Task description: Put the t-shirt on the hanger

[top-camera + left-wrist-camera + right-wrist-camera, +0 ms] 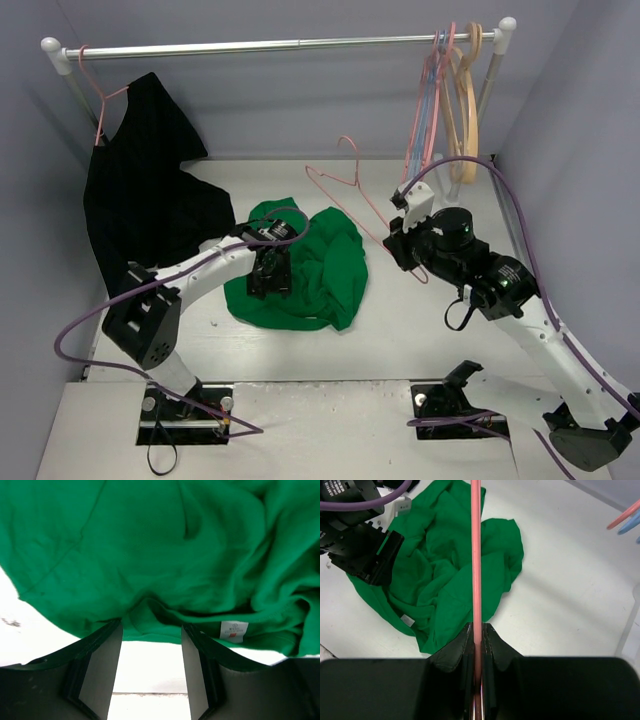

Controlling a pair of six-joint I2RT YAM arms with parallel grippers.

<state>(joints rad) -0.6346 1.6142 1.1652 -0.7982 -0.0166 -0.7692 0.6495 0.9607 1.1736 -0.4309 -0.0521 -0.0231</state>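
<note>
The green t-shirt (320, 272) lies crumpled on the white table in the middle. My left gripper (270, 280) hovers low over its left part. In the left wrist view the left gripper (151, 630) is open, its fingertips at the shirt's near hem (150, 570), with bare table between the fingers. A white label (233, 631) shows on the hem to the right. My right gripper (402, 243) is to the right of the shirt, shut on the pink hanger (356, 172). The hanger's wire (476, 555) runs straight out from the right gripper (477, 630) above the t-shirt (445, 580).
A black garment (150, 190) hangs on a pink hanger at the left end of the rail (280, 44). Tan and blue hangers (455, 90) hang at the rail's right end. Grey walls close in the table on three sides.
</note>
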